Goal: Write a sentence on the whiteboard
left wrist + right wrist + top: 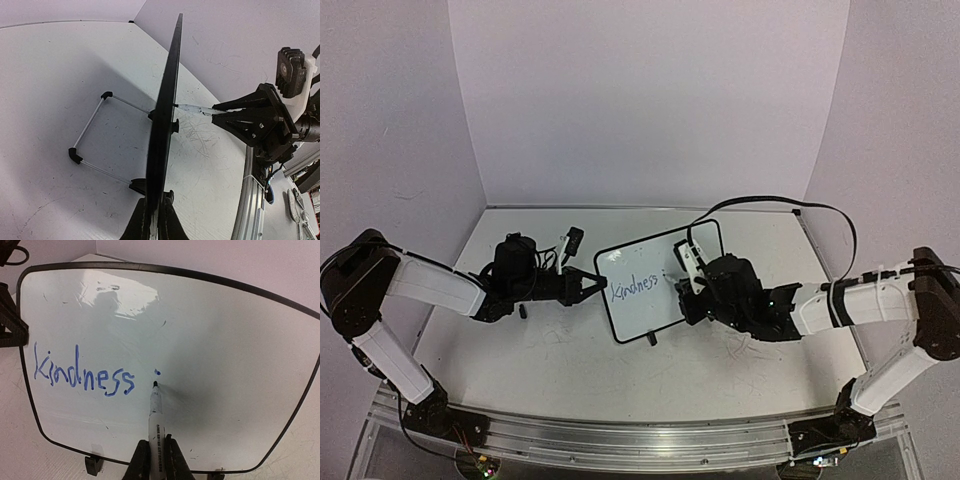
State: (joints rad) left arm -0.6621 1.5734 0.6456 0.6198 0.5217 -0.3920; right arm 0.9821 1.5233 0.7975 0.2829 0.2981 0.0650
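Right gripper (154, 460) shut on the marker (155, 412), tip just under the blue dot (157, 372) right of "Kindness" in the sentence (82, 375): pull a short, light downstroke for the "i" and save the bare right half for the rest. Brace against tip pressure with left gripper (152, 217), pinched on the edge of the whiteboard (215, 335) standing upright on the worktop (50, 75) between the arms. Writing face hidden edge-on from the left wrist; rightmost edge clipped in the right wrist view.

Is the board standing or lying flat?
Standing, slightly tilted: the board shows edge-on above the table, propped by its wire stand.
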